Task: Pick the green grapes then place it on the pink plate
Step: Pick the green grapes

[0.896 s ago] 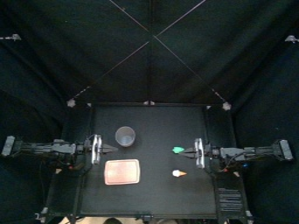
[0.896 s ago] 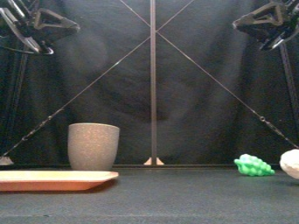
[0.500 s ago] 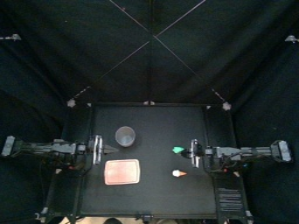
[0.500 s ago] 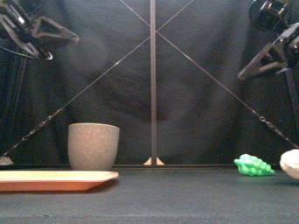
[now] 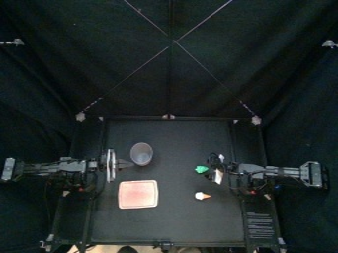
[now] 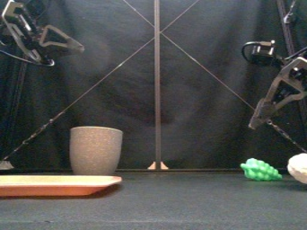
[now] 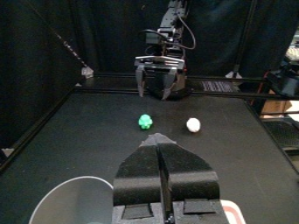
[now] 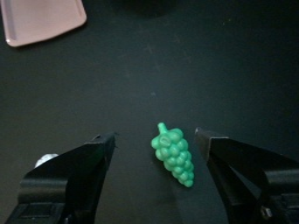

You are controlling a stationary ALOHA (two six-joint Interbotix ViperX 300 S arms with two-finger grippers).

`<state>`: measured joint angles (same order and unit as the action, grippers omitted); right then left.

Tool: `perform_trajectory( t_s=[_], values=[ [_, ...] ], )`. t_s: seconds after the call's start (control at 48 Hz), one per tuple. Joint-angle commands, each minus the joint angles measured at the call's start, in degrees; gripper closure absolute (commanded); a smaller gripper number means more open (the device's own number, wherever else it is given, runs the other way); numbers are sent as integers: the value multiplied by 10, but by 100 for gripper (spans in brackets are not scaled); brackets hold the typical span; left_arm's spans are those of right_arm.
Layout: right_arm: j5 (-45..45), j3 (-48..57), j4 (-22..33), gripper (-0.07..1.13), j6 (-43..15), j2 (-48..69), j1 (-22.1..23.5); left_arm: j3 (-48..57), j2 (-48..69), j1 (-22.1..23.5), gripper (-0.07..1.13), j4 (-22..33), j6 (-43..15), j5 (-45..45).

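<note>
- Top view: the green grapes [image 5: 201,170] are seen on the right half of the table [image 5: 172,133], well apart from the pink plate [image 5: 137,195], which lies at the front left. The right gripper [image 5: 218,170] is placed just beside the grapes. The left gripper [image 5: 106,170] is held near the table's left edge. A grey cup [image 5: 141,152] is set behind the plate, and a white toy [image 5: 203,196] lies in front of the grapes.
- Front view: the grapes are seen resting on the table at the right, next to the white toy. The right gripper is held above them, tilted downward.
- Left wrist view: the left jaws are pressed together, and nothing is held.
- Right wrist view: the right jaws are spread wide, and the grapes are seen in the gap between them, touched by neither.
</note>
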<state>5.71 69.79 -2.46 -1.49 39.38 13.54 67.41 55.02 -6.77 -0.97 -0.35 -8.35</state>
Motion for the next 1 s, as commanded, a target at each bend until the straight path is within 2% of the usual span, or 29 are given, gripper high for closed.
perform_trajectory(
  t_s=[0.021, 0.25, 0.521, 0.729, 0.833, 1.0],
  values=[
    [-17, 0, -3, 3, -1, -18, 5, -12, -3, -2, 93, -9, -1, -11],
    [-41, 4, 1, 3, 0, -81, 8, -12, -3, -4, 93, -24, -1, -31],
    [-113, -4, 14, 3, 1, -175, 26, -9, -3, -7, 93, -27, 0, -34],
    [-114, -18, 25, 5, 0, -229, 38, -8, -3, -5, 93, -28, 0, -34],
    [-114, -25, 22, 10, -1, -242, 35, -9, -3, -4, 93, -29, 0, -33],
    [-113, -39, 19, 30, -2, -243, 33, -8, -2, -4, 93, -36, 0, -33]
  ],
)
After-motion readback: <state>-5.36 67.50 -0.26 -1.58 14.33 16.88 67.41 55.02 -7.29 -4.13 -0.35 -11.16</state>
